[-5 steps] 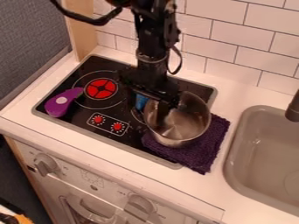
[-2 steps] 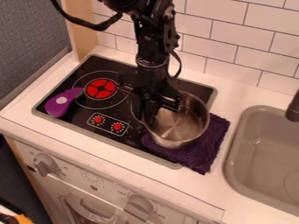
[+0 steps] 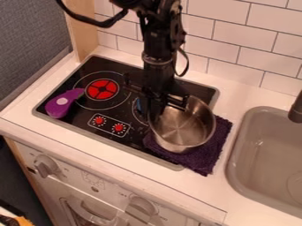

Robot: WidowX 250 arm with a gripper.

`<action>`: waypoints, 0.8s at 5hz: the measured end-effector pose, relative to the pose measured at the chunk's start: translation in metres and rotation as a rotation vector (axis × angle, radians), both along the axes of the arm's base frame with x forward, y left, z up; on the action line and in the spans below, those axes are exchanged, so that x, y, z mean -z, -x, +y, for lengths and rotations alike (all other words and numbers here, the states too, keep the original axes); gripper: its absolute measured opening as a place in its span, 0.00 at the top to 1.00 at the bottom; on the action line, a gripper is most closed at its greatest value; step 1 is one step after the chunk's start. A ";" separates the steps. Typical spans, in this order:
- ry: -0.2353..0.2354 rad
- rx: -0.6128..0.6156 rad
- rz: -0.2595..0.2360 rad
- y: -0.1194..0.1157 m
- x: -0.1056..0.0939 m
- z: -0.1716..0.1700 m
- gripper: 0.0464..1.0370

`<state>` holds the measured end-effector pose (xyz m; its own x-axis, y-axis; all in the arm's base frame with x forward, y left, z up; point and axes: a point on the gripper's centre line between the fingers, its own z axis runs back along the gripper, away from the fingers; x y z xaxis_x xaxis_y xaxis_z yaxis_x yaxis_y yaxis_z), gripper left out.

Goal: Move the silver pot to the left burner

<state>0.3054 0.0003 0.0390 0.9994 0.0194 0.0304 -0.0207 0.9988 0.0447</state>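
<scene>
White rectangular tiles (image 3: 247, 48) line the wall behind a pale counter (image 3: 20, 110), with an upright wooden post (image 3: 81, 31) at the left, beside a dark grey wall. Set into the counter is a black cooktop (image 3: 80, 119) with a grey rim. A red burner disc (image 3: 102, 89) marks its left burner, and a purple toy with a pale round spot (image 3: 59, 107) lies at its left edge. The silver pot (image 3: 184, 126) is at the cooktop's right side, above a dark purple cloth (image 3: 203, 161) that runs out onto the counter. Black and angled down from the top, the gripper (image 3: 154, 114) is at the pot's left side, by the rim, so most of the pot lies to the right of its lower end. Whether it is spread or pinching the rim, I cannot tell. Farther right are the grey sink (image 3: 265, 154) and a dark faucet (image 3: 296, 109).
</scene>
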 end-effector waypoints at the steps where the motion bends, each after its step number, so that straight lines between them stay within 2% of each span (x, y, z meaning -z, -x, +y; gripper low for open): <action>1: 0.054 -0.191 -0.075 -0.015 -0.030 0.041 0.97; 2: 0.071 -0.363 -0.059 -0.027 -0.024 0.092 0.97; 3: 0.072 -0.539 -0.007 -0.030 -0.007 0.142 0.97; 4: 0.080 -0.635 0.016 -0.026 0.007 0.163 0.97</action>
<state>0.3314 0.1635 0.0324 0.7928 0.6094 -0.0106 -0.6095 0.7924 -0.0239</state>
